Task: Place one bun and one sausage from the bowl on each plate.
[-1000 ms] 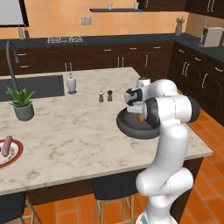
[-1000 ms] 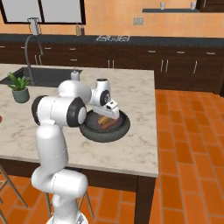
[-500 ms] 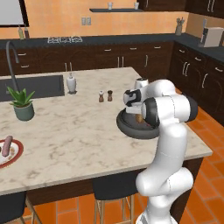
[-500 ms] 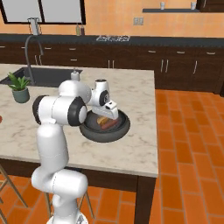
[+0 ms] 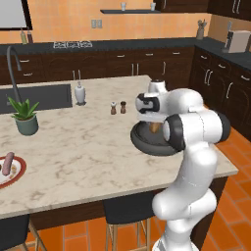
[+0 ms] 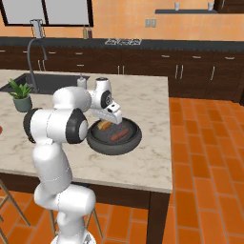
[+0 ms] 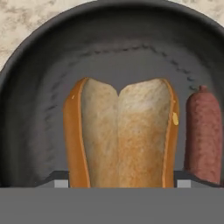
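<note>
At frame centre, the bun sits between the gripper's parted jaws, sausage at right, inside the bowl.

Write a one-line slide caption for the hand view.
Fingers straddle the split bun above the dark bowl, sausage lying alongside.

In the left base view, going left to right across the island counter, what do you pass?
Red-rimmed plate holding a sausage → potted plant → white dispenser bottle → two small shakers → dark bowl, with the gripper raised above it.
</note>
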{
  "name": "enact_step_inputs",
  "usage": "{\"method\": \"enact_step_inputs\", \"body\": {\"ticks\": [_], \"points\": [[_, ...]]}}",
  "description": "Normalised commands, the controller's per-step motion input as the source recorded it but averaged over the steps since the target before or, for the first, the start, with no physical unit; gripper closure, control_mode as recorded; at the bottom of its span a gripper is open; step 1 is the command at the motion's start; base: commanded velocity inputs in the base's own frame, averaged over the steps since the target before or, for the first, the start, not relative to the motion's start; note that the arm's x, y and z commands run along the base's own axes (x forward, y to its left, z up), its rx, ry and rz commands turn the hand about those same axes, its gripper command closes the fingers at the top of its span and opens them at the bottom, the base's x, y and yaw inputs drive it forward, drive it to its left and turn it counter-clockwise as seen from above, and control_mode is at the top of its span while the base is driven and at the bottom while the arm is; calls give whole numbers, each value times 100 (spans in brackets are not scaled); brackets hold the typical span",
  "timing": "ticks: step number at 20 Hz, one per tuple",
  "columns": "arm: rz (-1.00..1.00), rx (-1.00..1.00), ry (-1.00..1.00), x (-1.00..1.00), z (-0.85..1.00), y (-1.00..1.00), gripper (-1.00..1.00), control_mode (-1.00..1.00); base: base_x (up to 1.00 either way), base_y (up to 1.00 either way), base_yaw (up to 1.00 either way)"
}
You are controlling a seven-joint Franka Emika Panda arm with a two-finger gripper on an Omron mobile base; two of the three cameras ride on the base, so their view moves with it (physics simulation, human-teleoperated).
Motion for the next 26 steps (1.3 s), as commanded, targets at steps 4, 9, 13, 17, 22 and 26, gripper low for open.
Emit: {"method": "enact_step_inputs", "body": {"ticks": [4,9,13,17,22,26], "points": [[3,9,0,-100,98,12,100,-100,0,0,0],[7,12,0,-100,72,-2,100,-100,0,0,0],[7,-7,-1,-100,6,17,100,-100,0,0,0],[1,-17,-5,-100,-27,25,100,-100,0,0,0],[0,0,0,-8,-3,0,100,-100,0,0,0],[0,0,0,-5,-3,7,100,100,-62,72,0]]}}
